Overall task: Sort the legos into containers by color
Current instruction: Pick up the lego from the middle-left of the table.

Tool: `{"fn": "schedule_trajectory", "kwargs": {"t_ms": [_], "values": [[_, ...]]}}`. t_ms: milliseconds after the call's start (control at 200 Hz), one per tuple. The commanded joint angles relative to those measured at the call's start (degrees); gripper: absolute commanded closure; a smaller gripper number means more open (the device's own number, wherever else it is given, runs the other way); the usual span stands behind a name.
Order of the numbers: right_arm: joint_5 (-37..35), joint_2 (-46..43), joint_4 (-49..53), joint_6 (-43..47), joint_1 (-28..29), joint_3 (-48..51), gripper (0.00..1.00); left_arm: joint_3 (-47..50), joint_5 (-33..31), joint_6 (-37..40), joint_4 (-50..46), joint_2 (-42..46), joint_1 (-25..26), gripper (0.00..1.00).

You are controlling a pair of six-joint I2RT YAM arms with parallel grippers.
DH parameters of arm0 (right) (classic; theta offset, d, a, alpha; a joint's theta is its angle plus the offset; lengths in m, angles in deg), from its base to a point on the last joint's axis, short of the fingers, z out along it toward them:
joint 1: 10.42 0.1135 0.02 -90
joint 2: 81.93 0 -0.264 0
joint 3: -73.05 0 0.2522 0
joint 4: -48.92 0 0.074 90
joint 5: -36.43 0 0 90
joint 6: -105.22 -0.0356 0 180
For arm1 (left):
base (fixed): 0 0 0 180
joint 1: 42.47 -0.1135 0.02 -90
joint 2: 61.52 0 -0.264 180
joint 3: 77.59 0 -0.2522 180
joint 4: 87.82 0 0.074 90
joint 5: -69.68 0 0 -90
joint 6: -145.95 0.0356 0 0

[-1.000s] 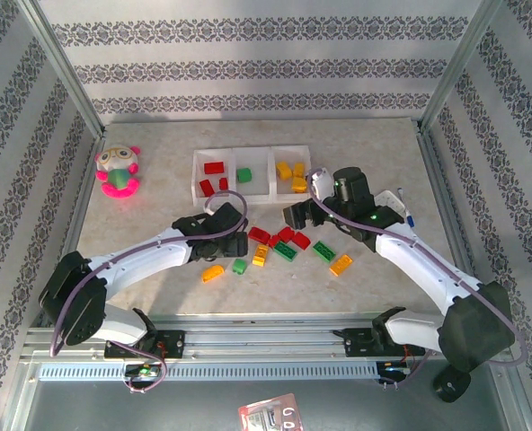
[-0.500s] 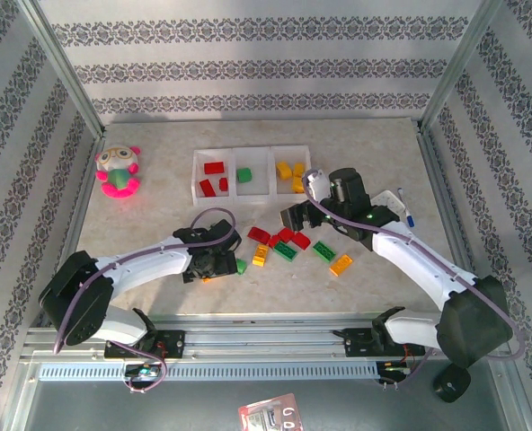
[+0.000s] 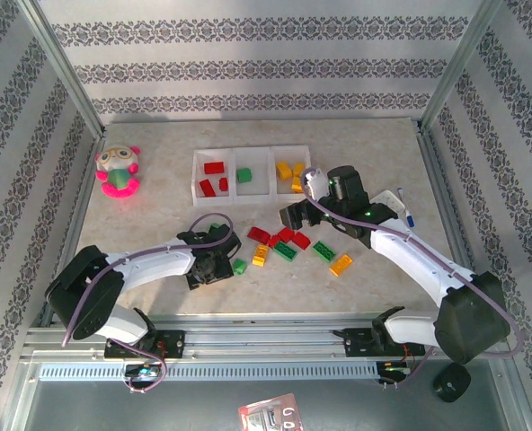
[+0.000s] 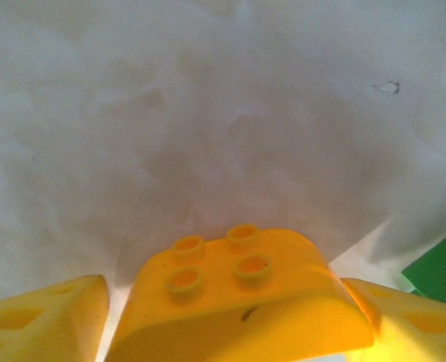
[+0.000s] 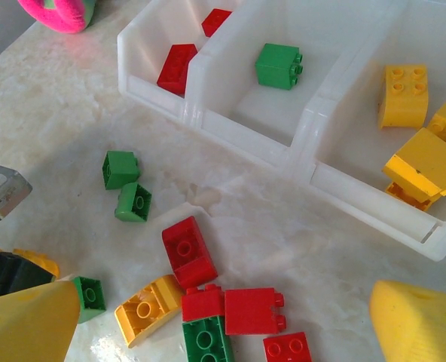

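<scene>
we see a pale, marbled table (image 3: 149, 211) boxed in by walls (image 3: 266, 72) papered in grey ornamental bands, with bare metal posts (image 3: 65, 67) at the corners and a slotted metal rail (image 3: 266, 352) along the near edge. a pink-and-green plush toy (image 3: 118, 171) sits alone at the far left. the white tray (image 3: 248, 194) lies toward the back of the table, its three compartments side by side: red bricks (image 3: 212, 177) in the left one, one green brick (image 3: 243, 174) in the middle, yellow bricks (image 3: 291, 175) in the right. the loose legos (image 3: 282, 242) lie scattered on the bare surface just in front of the tray, between the two arms. the left gripper (image 3: 205, 268) is down at the table beside a loose green piece (image 3: 239, 266). in its wrist view its fingers (image 4: 42, 317) flank a yellow brick (image 4: 238, 302), studs up, and we cannot tell whether they pinch it or merely stand beside it. the right gripper (image 3: 295, 215) hangs over the scatter with its fingers (image 5: 419, 324) spread wide above the red and green pieces.
</scene>
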Motion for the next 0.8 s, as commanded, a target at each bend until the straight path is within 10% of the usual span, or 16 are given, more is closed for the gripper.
{"fn": "schedule_trajectory", "kwargs": {"t_ms": [0, 794], "values": [[0.7, -0.4, -0.4, 0.4, 0.7, -0.8, 0.02, 0.2, 0.1, -0.7, 0.7, -0.7, -0.9, 0.36], [-2.8, -8.0, -5.5, -7.0, -6.7, 4.8, 0.02, -28.5, -2.4, 26.6, -5.0, -11.4, -2.1, 0.38]]}}
